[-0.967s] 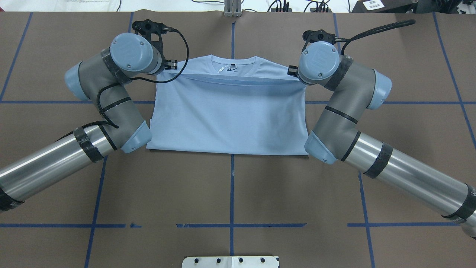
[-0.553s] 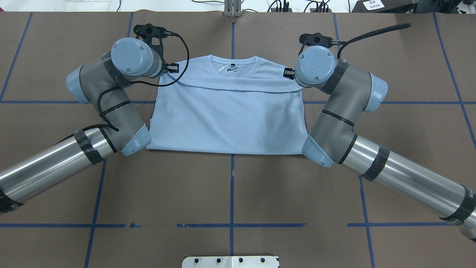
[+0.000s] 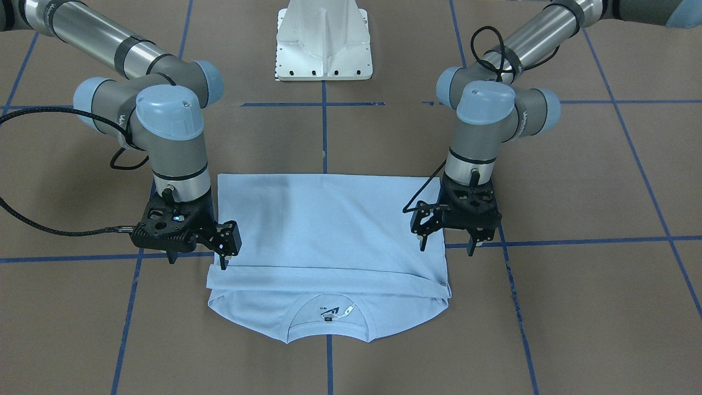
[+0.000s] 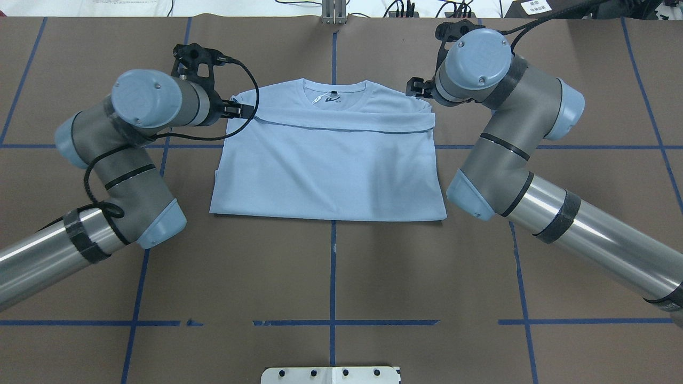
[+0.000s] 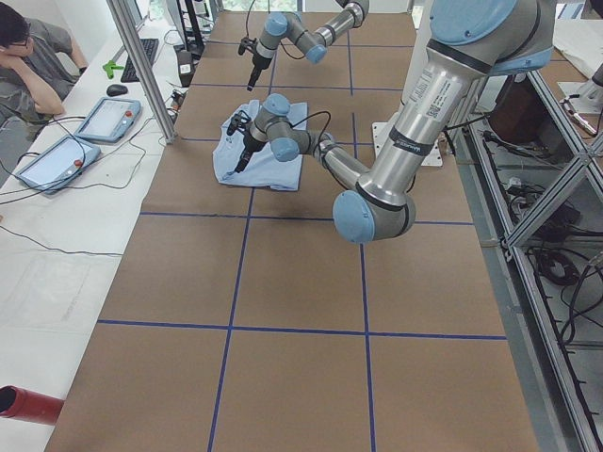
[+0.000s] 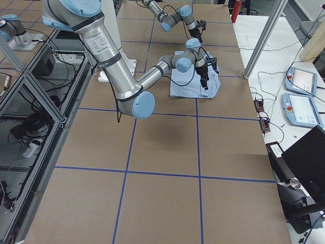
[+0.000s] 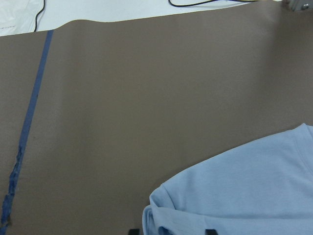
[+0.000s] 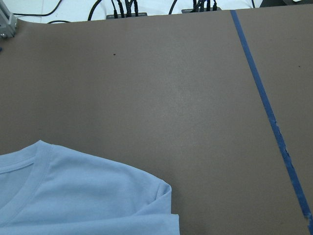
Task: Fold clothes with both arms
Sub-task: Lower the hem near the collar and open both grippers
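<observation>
There's the light blue T-shirt point(image 4: 328, 170), flat on the brown table point(image 4: 400, 277), with its lower part doubled up across the chest. The collar is on the far side and the neck label point(image 3: 334, 314) is showing. The left gripper point(image 3: 447, 246) hangs at the shirt's left shoulder, jaws apart, holding nothing. Over at the right shoulder the right gripper point(image 3: 197, 260) is spread too, and empty.

Brown table point(image 4: 405, 277), blue tape grid point(image 4: 332, 277)
</observation>
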Controlling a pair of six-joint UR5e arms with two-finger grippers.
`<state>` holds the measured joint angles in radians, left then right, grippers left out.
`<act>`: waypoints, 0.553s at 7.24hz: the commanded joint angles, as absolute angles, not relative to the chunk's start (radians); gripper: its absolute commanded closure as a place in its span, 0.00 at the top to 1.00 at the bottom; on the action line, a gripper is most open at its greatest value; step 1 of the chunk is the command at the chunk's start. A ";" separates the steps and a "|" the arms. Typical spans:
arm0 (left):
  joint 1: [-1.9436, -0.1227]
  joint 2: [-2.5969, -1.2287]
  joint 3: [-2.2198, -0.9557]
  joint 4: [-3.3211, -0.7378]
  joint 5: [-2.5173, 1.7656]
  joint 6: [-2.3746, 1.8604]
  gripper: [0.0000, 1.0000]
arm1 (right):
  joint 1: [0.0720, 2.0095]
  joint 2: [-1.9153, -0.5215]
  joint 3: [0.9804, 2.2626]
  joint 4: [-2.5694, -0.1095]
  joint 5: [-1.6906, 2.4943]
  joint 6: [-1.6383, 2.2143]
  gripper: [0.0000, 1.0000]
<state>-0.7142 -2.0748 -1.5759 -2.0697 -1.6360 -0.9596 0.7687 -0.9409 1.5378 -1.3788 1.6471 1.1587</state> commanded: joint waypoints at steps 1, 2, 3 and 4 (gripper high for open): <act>-0.628 -1.918 -1.733 -2.077 -1.668 -1.049 1.00 | 0.776 -0.946 1.560 -1.374 1.658 1.155 1.00; -0.606 -1.887 -1.736 -2.130 -1.664 -1.098 0.99 | 0.776 -0.953 1.563 -1.374 1.658 1.154 1.00; -0.589 -1.844 -1.735 -2.178 -1.661 -1.141 0.83 | 0.775 -0.953 1.562 -1.374 1.658 1.152 1.00; -0.565 -1.839 -1.733 -2.178 -1.629 -1.178 0.69 | 0.775 -0.953 1.563 -1.373 1.658 1.154 1.00</act>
<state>-0.5936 -1.8639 -1.7315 -2.1565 -1.6547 -1.1281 0.7751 -0.9517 1.5617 -1.3741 1.6582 1.1531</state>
